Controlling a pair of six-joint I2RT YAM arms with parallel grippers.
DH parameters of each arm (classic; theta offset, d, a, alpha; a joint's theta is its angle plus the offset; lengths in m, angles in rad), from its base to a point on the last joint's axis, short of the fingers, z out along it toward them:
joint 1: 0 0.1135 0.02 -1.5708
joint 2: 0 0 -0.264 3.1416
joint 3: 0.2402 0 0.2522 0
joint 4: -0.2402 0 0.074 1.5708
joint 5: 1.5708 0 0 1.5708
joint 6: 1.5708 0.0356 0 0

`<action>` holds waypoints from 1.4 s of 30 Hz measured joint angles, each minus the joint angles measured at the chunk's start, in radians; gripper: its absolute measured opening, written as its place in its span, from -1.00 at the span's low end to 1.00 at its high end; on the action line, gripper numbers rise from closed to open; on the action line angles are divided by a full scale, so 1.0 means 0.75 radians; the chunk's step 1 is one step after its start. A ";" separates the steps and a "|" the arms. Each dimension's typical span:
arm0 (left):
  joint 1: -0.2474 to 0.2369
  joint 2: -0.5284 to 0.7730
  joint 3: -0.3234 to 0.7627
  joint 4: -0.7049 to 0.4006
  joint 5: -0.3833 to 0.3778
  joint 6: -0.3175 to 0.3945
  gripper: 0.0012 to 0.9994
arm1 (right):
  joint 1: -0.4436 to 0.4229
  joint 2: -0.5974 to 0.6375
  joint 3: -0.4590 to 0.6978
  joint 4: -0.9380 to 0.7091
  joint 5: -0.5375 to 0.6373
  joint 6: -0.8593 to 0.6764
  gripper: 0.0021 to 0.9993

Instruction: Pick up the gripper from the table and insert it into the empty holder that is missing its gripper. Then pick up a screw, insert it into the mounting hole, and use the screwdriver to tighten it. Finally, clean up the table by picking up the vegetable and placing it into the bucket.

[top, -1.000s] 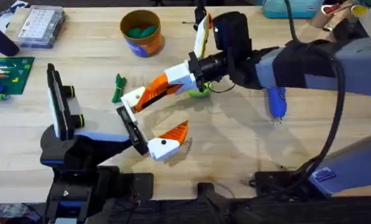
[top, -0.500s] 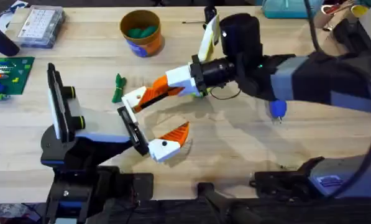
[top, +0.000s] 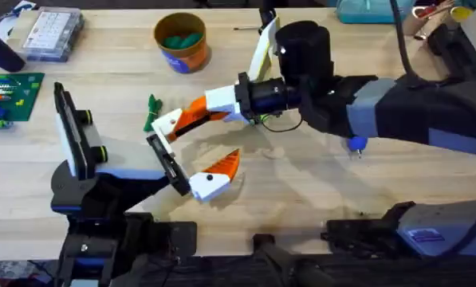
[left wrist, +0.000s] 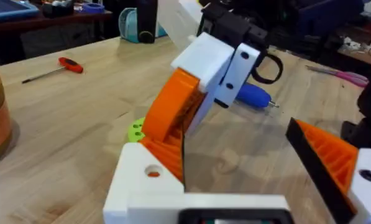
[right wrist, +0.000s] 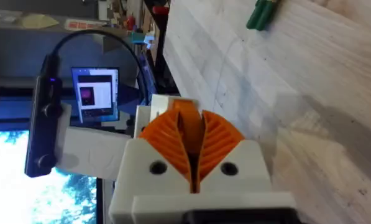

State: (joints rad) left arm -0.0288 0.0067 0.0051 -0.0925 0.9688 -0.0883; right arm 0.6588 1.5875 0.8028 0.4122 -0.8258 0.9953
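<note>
Pressure is being applied by the right gripper (top: 183, 124), whose two orange ribbed pads (right wrist: 219, 135) are being kept closed together on the gripper (right wrist: 184, 108); a short orange end of it is being shown poking out past the pad tips. That clamped part is being held right against the empty holder (left wrist: 145, 186), the bare white block on one side of the left gripper (top: 193, 148). The mounting hole (left wrist: 152, 172) in the block's face is being shown with orange inside it, though how deep the part is being seated cannot be told. The left gripper is being kept wide open with nothing between its sides, its one fitted orange finger (left wrist: 334, 163) being held well apart from the holder. The vegetable (top: 151, 113) is being left lying on the table (top: 317, 191), near the holder and well apart from the bucket (top: 182, 57), in which other green pieces are being kept. A blue screwdriver (left wrist: 253, 96) is being left lying behind the right gripper
</note>
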 joint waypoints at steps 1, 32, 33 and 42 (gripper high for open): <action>0.000 0.000 0.000 0.000 -0.001 0.000 0.98 | 0.000 -0.001 0.000 0.000 0.002 0.000 -0.94; -0.001 0.001 0.001 0.001 0.004 0.012 0.98 | -0.001 -0.001 -0.002 -0.019 -0.011 0.016 -0.46; -0.001 0.001 0.001 0.001 0.005 0.013 0.98 | -0.002 -0.001 -0.003 -0.021 -0.013 0.016 -0.44; -0.001 0.001 0.001 -0.001 0.017 0.032 0.98 | -0.021 0.001 -0.008 -0.026 -0.040 0.020 -0.26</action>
State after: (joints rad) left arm -0.0297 0.0071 0.0055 -0.0929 0.9813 -0.0643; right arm 0.6432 1.5883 0.7968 0.3923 -0.8557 1.0101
